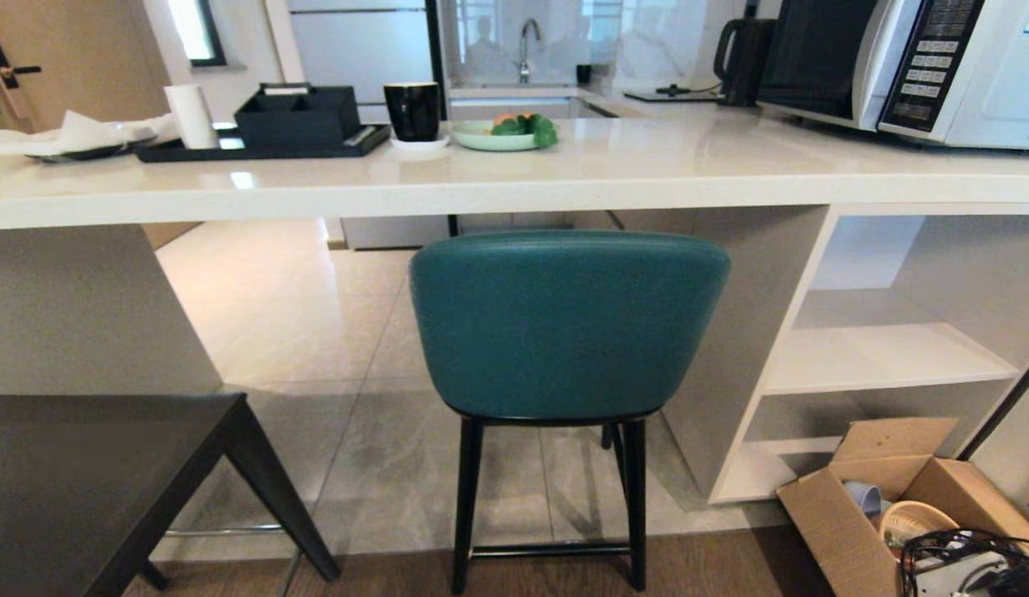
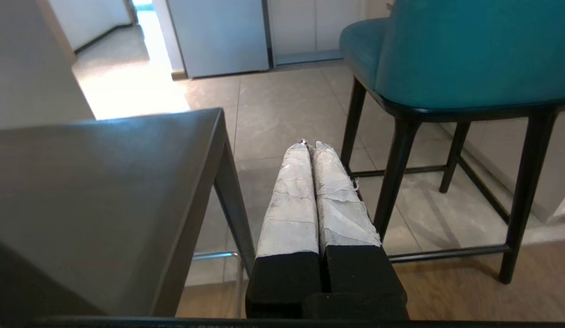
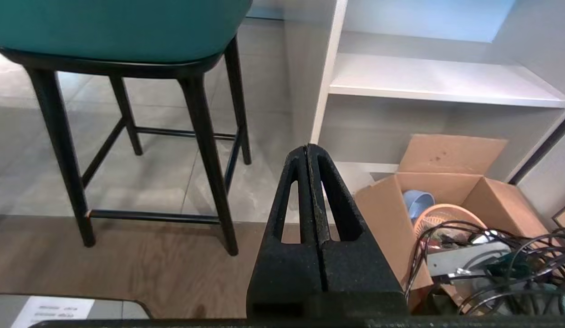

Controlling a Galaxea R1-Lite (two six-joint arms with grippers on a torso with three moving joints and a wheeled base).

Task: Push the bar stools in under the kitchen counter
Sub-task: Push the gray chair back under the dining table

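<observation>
Item 1, far left: dark grey stool (image 1: 99, 473), only its flat top and 1 slanted leg showing in the head view, standing on the near side of the counter (image 1: 514, 178) beside the white slab end leg (image 1: 75, 307), not tucked under.

Item 2: left gripper (image 2: 311, 145), seen only from its wrist, its 2 tape-wrapped fingers (image 2: 291, 196) pressed together on nothing, hanging low between the grey stool and the teal stool (image 1: 564, 323), touching neither.

Item 3, centre: teal stool, upright on thin black legs, curved back just below the counter's front edge, rear feet on the wood floor strip.

Item 4: right gripper (image 3: 308, 146), black fingers closed tight and empty, low between the teal stool's legs and the shelves (image 1: 887, 356).

Item 5, right: white open shelves under the counter end; open cardboard box (image 1: 862, 506) on the floor before them, holding cables and a small basket.

Item 6, countertop: black tray (image 1: 257, 149), black mug (image 1: 412, 110), green plate (image 1: 497, 137), microwave (image 1: 912, 66).
</observation>
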